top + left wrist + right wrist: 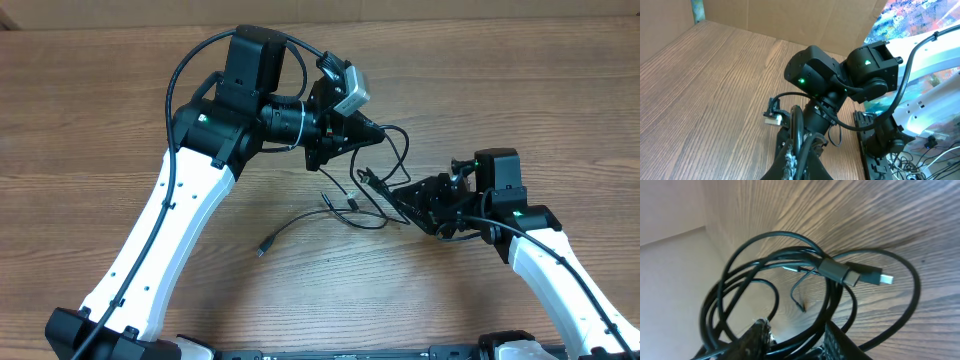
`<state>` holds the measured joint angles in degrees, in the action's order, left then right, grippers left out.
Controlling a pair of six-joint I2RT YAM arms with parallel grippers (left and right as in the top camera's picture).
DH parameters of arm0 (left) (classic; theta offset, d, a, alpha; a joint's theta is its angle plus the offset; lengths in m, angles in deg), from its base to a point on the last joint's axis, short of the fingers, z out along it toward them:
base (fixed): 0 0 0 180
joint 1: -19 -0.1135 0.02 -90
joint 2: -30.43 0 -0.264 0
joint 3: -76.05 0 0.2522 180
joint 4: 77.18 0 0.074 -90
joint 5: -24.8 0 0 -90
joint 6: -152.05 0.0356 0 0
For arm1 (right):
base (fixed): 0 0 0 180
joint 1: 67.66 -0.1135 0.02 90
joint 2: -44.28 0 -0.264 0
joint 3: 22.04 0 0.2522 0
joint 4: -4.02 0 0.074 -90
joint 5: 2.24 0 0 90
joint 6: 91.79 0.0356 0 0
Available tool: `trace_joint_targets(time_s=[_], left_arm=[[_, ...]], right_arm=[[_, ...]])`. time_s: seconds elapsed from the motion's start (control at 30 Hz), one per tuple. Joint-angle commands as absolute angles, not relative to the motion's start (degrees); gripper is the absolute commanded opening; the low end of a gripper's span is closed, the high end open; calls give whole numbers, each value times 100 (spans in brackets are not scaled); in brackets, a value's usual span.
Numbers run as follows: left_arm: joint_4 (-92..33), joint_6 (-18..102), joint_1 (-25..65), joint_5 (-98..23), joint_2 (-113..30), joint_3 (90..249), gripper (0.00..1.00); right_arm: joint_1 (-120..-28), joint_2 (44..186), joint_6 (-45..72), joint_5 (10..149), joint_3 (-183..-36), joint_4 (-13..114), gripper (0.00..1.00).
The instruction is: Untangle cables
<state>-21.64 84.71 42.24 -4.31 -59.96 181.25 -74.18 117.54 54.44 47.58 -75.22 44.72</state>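
**Cables strung between two tools**

The left tool (378,130) is shut and seems to pinch one strand of the cables (345,208) at its tip, probably to hold that loop up off the bench (120,100). The right tool (402,202) sits close beside it, jaws partly apart. Coils and a silver-tipped plug (840,273) lie just ahead of its fingers, and nothing looks clamped. The slack trails beyond both tips, with the far plug end (262,250) well apart.
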Motion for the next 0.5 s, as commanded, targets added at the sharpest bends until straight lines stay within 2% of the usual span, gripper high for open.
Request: trace_joint_targets(time_s=[0.0,0.47], left_arm=[[-2186,8589,4226,-261,-5832,18184,4],[-2183,8587,4226,-276,-5832,18184,4]], right_arm=[[-7447,11745,5549,4788,-7631,4609,34],[-7517,11745,5542,3752,-7631,4729,36]])
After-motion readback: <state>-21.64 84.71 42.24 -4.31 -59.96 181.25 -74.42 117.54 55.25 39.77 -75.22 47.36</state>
